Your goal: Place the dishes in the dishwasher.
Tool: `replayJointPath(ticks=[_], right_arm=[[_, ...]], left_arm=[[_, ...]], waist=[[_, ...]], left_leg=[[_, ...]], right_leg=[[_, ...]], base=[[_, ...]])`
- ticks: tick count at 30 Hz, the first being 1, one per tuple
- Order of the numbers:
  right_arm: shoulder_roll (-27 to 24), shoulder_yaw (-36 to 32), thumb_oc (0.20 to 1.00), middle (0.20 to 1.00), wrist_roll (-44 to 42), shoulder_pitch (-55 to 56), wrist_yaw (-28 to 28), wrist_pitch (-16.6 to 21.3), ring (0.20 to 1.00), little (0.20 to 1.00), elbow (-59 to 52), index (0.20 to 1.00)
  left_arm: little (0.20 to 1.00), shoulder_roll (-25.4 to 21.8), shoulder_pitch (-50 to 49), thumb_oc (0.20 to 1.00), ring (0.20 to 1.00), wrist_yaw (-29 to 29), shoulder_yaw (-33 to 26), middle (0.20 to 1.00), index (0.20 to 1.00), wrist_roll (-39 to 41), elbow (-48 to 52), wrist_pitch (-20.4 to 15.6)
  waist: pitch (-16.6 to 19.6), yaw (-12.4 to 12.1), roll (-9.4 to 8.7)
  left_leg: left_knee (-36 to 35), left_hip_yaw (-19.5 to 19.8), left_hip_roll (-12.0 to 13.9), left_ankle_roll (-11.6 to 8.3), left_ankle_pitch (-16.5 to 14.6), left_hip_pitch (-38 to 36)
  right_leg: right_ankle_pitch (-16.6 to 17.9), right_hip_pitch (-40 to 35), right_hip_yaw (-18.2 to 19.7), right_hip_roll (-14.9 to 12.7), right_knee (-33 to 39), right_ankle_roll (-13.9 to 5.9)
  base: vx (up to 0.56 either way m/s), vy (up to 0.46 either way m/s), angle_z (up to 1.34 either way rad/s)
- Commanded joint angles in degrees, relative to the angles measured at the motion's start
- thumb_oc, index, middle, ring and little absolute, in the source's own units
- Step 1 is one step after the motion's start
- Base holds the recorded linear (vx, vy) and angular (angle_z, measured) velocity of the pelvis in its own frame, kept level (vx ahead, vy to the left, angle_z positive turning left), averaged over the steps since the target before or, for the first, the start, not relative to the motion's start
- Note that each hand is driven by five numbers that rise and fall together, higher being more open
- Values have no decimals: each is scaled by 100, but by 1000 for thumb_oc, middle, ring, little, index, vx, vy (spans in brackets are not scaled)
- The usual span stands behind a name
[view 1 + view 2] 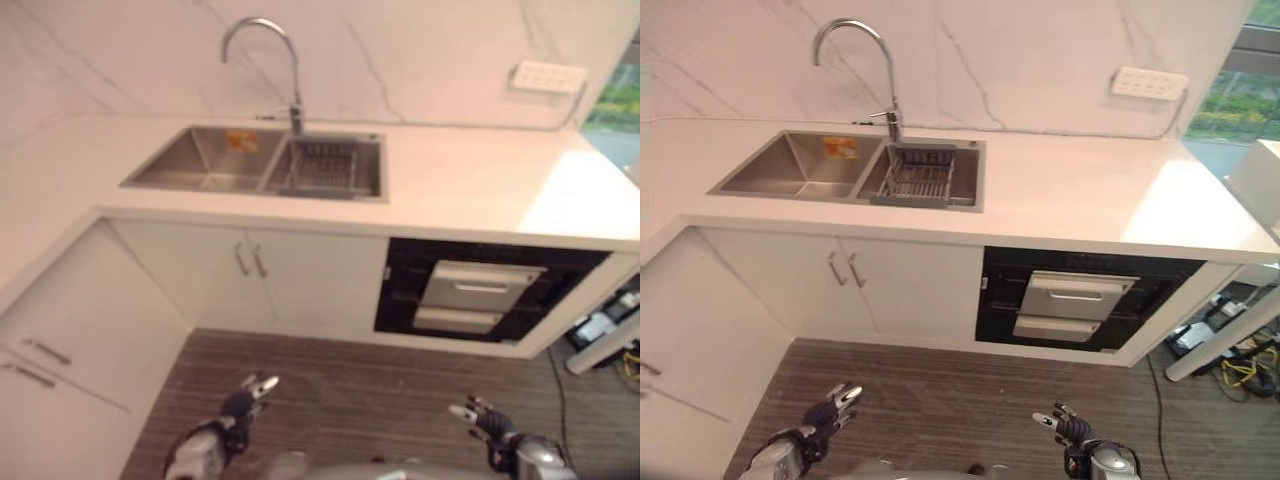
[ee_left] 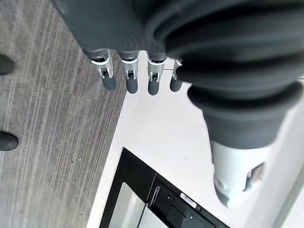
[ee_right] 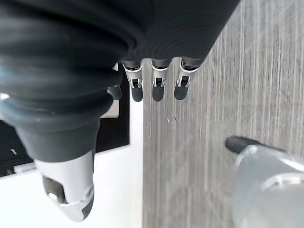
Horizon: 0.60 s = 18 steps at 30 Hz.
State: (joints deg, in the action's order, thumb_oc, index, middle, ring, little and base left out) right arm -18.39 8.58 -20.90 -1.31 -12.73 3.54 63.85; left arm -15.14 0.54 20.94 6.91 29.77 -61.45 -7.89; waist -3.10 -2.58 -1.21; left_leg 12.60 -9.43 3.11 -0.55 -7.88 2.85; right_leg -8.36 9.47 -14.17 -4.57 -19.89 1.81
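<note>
The dishwasher (image 1: 478, 296) is a black panel with silver drawer fronts, built in under the white counter (image 1: 470, 180) to the right of the sink, and its front looks closed. A steel double sink (image 1: 262, 162) has a wire rack (image 1: 919, 176) in its right basin. Both hands hang low over the wooden floor, well short of the cabinets. My left hand (image 1: 243, 402) has straight fingers (image 2: 129, 78) with nothing in it. My right hand (image 1: 487, 419) likewise shows straight fingers (image 3: 157, 85) and holds nothing.
A curved faucet (image 1: 290, 70) rises behind the sink. White cabinet doors (image 1: 250, 265) stand below it, and more white drawers (image 1: 60, 350) run along the left. A socket strip (image 1: 547, 76) is on the wall. Cables (image 1: 1232, 368) and a white leg (image 1: 1215, 340) lie at the right.
</note>
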Motion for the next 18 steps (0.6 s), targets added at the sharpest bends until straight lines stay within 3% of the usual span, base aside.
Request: replayJointPath(ticks=[1, 18], right_arm=[[65, -4, 1000, 1000, 13, -174, -45, 303, 1000, 1000, 87, 1000], [162, 53, 1000, 1000, -54, -264, -44, 577, 1000, 1000, 91, 1000]], left_arm=[[1000, -154, 75, 1000, 1000, 32, -86, 1000, 1000, 90, -40, -321], [1000, -228, 45, 1000, 1000, 278, -205, 1000, 1000, 272, -370, -654]], waist=[[118, 136, -52], [278, 175, -89]], left_leg=[[459, 285, -175, -78, -17, 235], [459, -13, -179, 35, -208, 92]], right_leg=[[325, -520, 424, 25, 270, -670], [365, -527, 345, -140, 270, -764]], base=[[-3, 101, -1], [18, 45, -1]])
